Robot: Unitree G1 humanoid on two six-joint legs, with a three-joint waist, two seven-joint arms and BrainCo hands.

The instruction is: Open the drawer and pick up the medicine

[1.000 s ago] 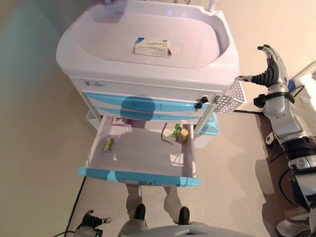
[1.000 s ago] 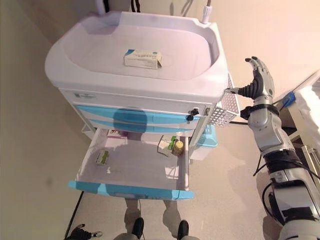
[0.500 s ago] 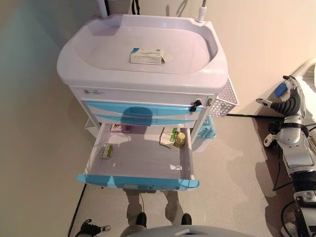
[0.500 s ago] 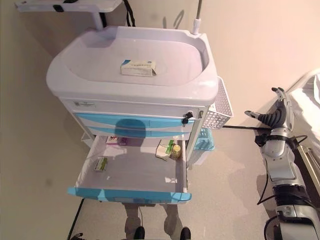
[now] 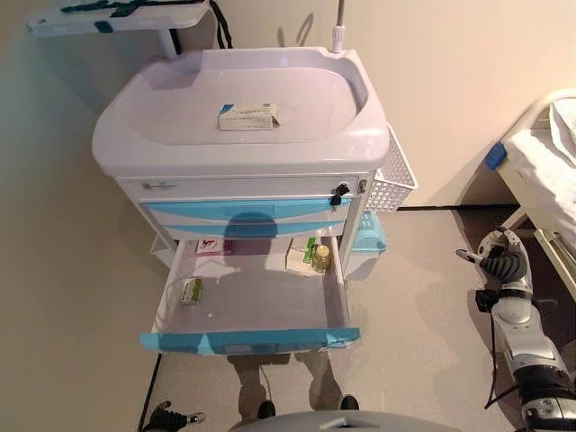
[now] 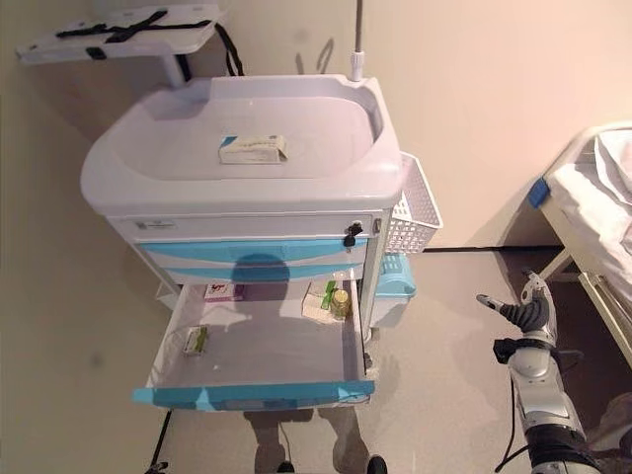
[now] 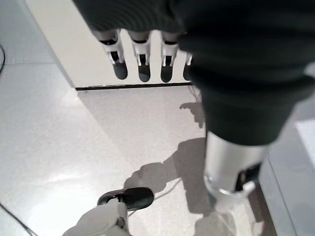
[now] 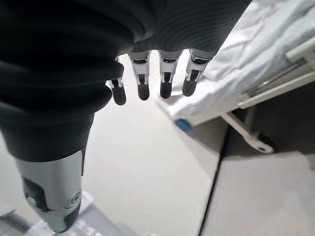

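The cart's bottom drawer (image 5: 251, 340), blue-fronted, stands pulled out. Inside lie a small green-and-white box (image 5: 191, 291), a pink-and-white box (image 5: 213, 246) at the back, and a white-and-green box beside a small yellow-capped bottle (image 5: 320, 259) at the back right. A white medicine box (image 5: 247, 116) rests in the cart's top tray (image 5: 135, 135). My right hand (image 5: 500, 263) hangs low to the right of the cart, well apart from it, fingers (image 8: 165, 81) straight and empty. Down at the lower left edge, my left hand (image 5: 169, 418) is open over the floor, fingers (image 7: 142, 64) straight.
A white mesh basket (image 5: 392, 178) hangs on the cart's right side, with a light blue bin (image 5: 368, 236) below it. A bed (image 5: 549, 166) with white sheets stands at the right. A white shelf (image 5: 117, 16) on a post sits behind the cart's left.
The camera has pulled back, so the cart looks smaller. My right hand has dropped from beside the mesh basket to lower down, away from the cart.
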